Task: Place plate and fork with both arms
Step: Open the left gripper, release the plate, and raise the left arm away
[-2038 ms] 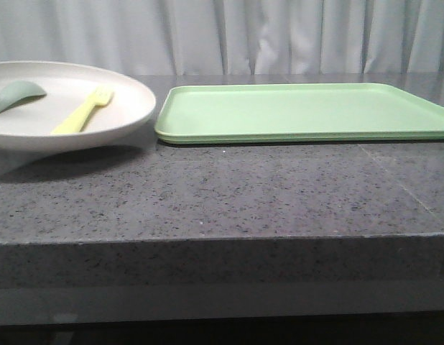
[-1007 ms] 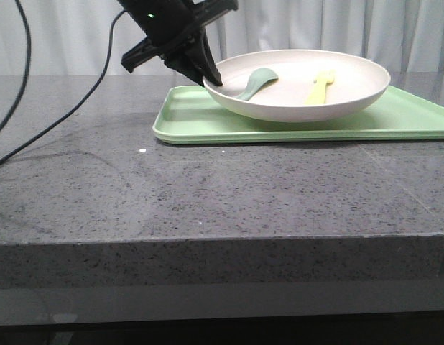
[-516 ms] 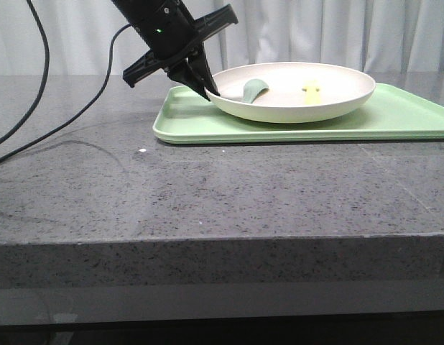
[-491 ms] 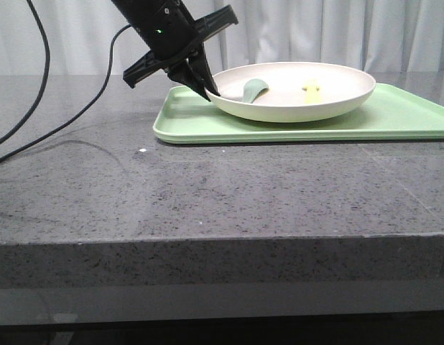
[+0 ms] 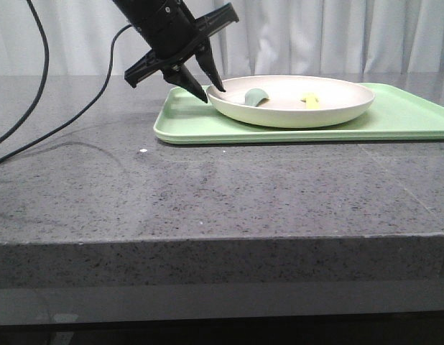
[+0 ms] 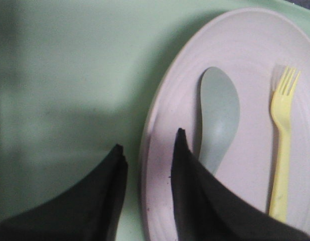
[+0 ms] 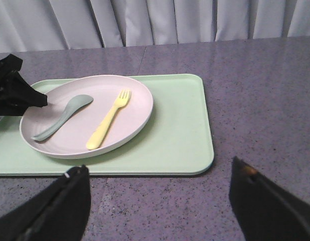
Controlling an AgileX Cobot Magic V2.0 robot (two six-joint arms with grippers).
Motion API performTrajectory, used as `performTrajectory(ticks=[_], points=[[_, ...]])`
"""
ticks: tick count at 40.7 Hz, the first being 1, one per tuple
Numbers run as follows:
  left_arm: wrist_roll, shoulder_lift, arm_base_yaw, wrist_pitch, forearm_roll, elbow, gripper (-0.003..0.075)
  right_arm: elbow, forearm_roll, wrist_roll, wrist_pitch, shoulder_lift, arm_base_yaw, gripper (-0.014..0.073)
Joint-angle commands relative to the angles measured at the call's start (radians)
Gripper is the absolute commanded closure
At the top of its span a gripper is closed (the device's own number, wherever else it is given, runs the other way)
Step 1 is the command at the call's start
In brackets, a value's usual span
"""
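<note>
The cream-white plate [image 5: 330, 109] rests level on the light-green tray [image 5: 412, 115]. Inside the plate lie the pale yellow fork [image 5: 310, 100] and a grey-green spoon [image 5: 256, 96]. My left gripper [image 5: 213, 94] is open at the plate's left rim, one finger outside and one inside, with a gap to the rim. In the left wrist view the plate [image 6: 160, 110] rim passes between the left gripper [image 6: 149, 140] fingers, next to the spoon [image 6: 218, 115] and fork [image 6: 281, 145]. My right gripper [image 7: 159, 168] hangs wide open over bare counter, short of the tray [image 7: 180, 125], plate [image 7: 137, 105] and fork [image 7: 109, 125].
Black cables [image 5: 64, 122] trail from the left arm across the counter's left side. The grey stone counter [image 5: 222, 201] ends in a front edge near the camera. A pale curtain [image 5: 315, 36] closes off the back. The left gripper [image 7: 14, 93] shows in the right wrist view.
The plate has come down from a tilt and now lies flat on the tray. The left gripper's fingers, earlier pinched on the rim, have parted.
</note>
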Motion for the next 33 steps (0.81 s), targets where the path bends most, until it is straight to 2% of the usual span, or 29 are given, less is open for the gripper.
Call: performTrajectory(ticks=[1,9,11,17,18,28,33], points=[[0.06,-0.076,-0.006,0.011,-0.035,-0.062,0.0423,-0.04,-0.007,-0.004,-0.073,0.008,0.001,0.0002],[0.152,-0.085,0.025,0.189,-0.022,-0.198,0.0444,-0.04,-0.007,-0.004,-0.074,0.008,0.001,0.0002],[0.166,-0.087,0.033,0.23,-0.007,-0.233,0.0486,-0.04,-0.007,-0.004,-0.074,0.008,0.001,0.0002],[0.168,-0.087,0.033,0.348,0.092,-0.318,0.0722,-0.04,-0.007,-0.004,-0.074,0.008,0.001,0.0002],[0.168,-0.087,0.033,0.362,0.098,-0.326,0.0737,-0.04,-0.007,-0.004,-0.074,0.008,0.001,0.0002],[0.186,-0.123,0.009,0.367,0.114,-0.343,0.0738,-0.04,-0.007,-0.004,-0.073,0.008,0.001,0.0002],[0.194,-0.184,-0.009,0.367,0.229,-0.311,0.0738,-0.04,-0.007,-0.004,-0.065,0.008,0.001,0.0002]])
